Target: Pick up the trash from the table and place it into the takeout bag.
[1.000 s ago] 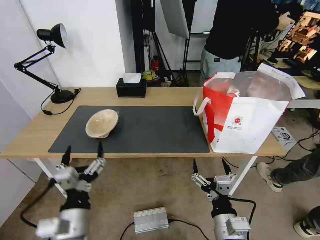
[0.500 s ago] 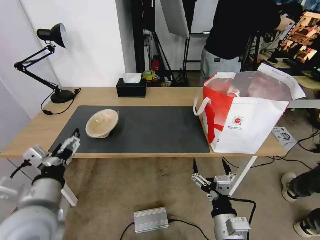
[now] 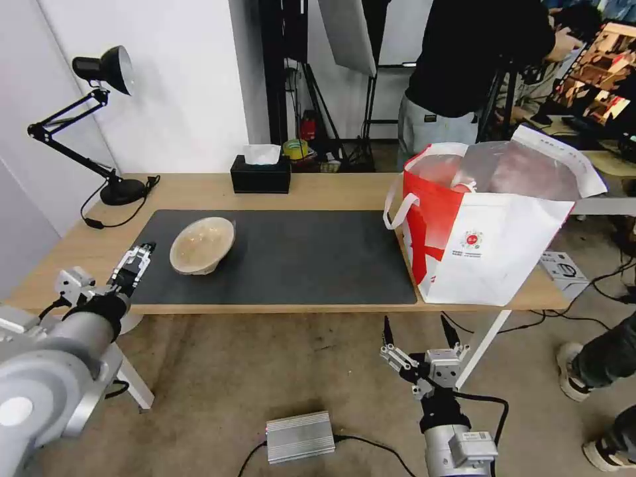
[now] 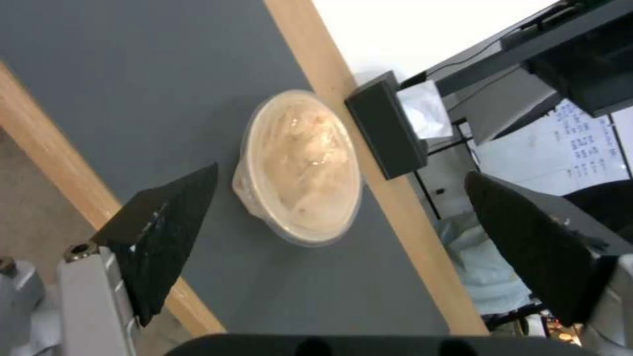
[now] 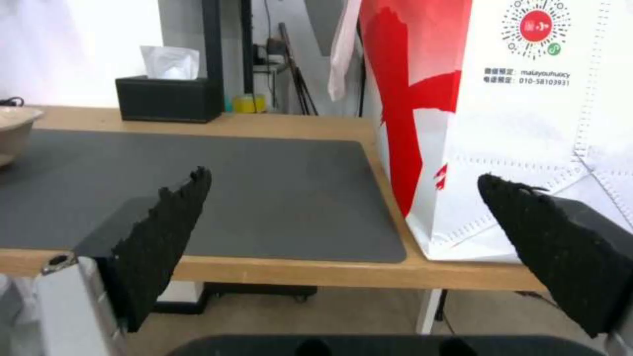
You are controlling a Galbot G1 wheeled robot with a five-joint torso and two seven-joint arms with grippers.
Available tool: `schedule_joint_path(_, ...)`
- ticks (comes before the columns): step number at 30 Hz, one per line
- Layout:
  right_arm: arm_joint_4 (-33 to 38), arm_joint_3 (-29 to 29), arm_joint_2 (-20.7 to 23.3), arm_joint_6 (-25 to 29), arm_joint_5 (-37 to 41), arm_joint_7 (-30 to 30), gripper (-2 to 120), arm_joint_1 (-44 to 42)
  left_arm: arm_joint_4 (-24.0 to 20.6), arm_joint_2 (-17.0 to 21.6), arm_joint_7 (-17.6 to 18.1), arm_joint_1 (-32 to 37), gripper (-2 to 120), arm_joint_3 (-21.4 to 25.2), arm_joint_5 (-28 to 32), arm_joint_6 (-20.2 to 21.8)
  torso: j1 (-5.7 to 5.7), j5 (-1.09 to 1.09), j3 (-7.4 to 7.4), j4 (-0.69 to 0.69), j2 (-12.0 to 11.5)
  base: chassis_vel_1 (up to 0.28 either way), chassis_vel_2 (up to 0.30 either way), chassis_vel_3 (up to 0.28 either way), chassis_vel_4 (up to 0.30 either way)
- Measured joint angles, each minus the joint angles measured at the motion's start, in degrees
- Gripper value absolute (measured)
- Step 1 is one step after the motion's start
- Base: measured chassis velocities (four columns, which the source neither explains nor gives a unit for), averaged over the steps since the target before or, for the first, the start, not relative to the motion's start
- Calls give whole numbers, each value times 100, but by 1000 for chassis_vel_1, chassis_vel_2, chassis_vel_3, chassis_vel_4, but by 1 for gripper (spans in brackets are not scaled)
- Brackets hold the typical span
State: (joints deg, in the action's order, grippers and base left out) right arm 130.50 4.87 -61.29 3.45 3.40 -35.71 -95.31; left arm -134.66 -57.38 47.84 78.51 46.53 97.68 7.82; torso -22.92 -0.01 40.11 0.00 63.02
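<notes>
A long wooden desk carries a tall red-and-white takeout bag standing open on the right, ready for trash. A beige bowl sits on the grey mat. The left tool, spread wide, lines up beside it; the right tool waits wide below.

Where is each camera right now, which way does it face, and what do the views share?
Head: high, facing forward and down over the table; both arms show, left gripper by the bowl, right gripper low before the table.
Left wrist: above the mat, facing the bowl between open fingers.
Right wrist: at table-edge height, facing the bag; open fingers show.
Shared: bowl, tissue box.
</notes>
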Motion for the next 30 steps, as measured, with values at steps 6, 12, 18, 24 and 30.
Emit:
schedule_joint_path(6, 0, 0, 0, 0, 0, 0, 100, 0, 223, -13, -40, -151, 100, -192, -6, 12, 0, 0, 0, 0, 0, 0, 0, 0, 0)
schedule_joint_path(12, 0, 0, 0, -1, 0, 0, 100, 0, 846, 68, 16, -648, 100, -534, -29, 62, 0, 0, 0, 0, 0, 0, 0, 0, 0)
schedule_joint_path(18, 0, 0, 0, -1, 0, 0, 100, 0, 1291, 74, 85, -1088, 100, -794, 74, 128, 0, 1, 0, -1, 0, 0, 0, 0, 0)
schedule_joint_path(24, 0, 0, 0, -1, 0, 0, 100, 0, 1690, 21, 176, -1225, 100, -943, 68, 151, 0, 0, 0, 0, 0, 0, 0, 0, 0)
schedule_joint_path(30, 0, 0, 0, -1, 0, 0, 100, 0, 2005, -11, 161, -1384, 100, -1009, 61, 201, 0, 1, 0, 0, 0, 0, 0, 0, 0)
